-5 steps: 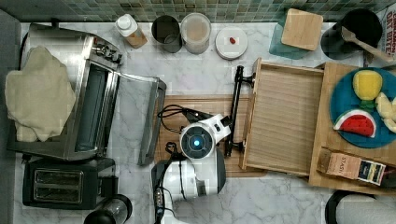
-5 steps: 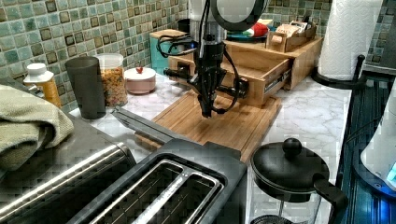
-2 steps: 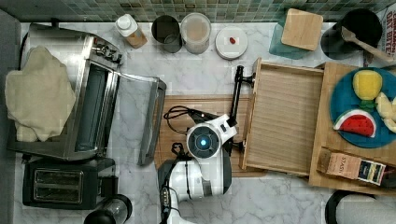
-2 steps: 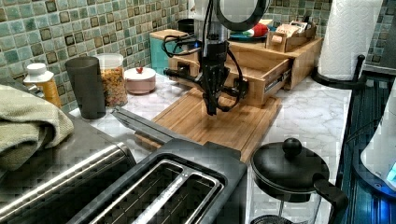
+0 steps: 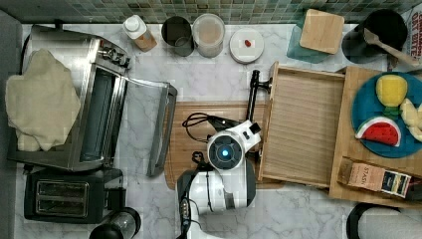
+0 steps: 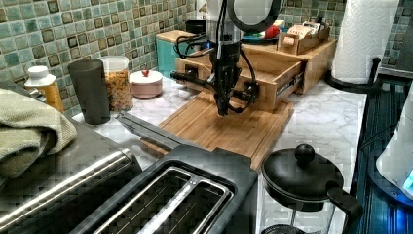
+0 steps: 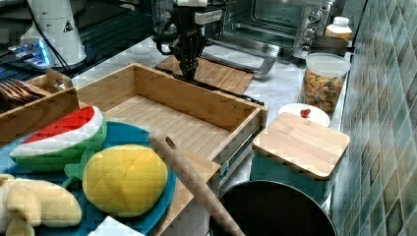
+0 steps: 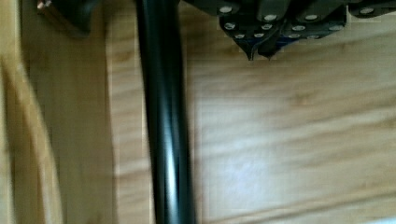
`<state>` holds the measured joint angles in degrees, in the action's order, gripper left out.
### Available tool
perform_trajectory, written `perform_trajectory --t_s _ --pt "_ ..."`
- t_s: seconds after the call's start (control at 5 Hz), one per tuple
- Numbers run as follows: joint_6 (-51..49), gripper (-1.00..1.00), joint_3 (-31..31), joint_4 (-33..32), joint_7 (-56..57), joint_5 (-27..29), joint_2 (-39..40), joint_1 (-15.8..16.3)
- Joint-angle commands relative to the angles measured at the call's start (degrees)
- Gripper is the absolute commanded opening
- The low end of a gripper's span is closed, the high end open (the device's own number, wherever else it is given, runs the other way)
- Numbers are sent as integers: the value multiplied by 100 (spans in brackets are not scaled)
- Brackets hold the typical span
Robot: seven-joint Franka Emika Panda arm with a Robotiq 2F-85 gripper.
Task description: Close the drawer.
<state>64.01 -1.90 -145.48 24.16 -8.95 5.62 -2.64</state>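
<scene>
The drawer (image 5: 304,128), a shallow light-wood box, stands pulled out over the cutting board (image 5: 199,149). Its floor (image 7: 162,120) is bare. The black bar handle (image 5: 253,94) runs along the drawer's front, on the top view's left side. In the wrist view the handle (image 8: 166,121) lies just beside the fingertips (image 8: 252,50), with a small gap between them. My gripper (image 6: 223,108) points straight down, low over the cutting board and in front of the handle (image 6: 195,80). It is shut with nothing in it. From the right view the gripper (image 7: 189,73) hangs just behind the drawer's front wall.
A toaster oven (image 5: 94,117) with its door folded down stands at the top view's left. Jars (image 5: 208,34) and a covered bowl (image 5: 246,45) line the back. A blue plate (image 5: 370,104) of toy fruit sits on the cabinet top beside the drawer. A teal box with a wooden lid (image 5: 322,31) is behind it.
My gripper has moved toward the top view's right, closer to the drawer's handle. The drawer has not visibly moved.
</scene>
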Motion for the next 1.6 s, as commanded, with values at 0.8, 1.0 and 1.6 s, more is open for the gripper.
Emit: perform_trajectory --t_s 0.8,1.0,1.6 --pt "-255 -100 -34 996 2146 -95 207 -460" --pt "-257 -100 189 1026 2426 -142 109 -502" --pt "-237 -100 802 921 3044 -106 -300 -906"
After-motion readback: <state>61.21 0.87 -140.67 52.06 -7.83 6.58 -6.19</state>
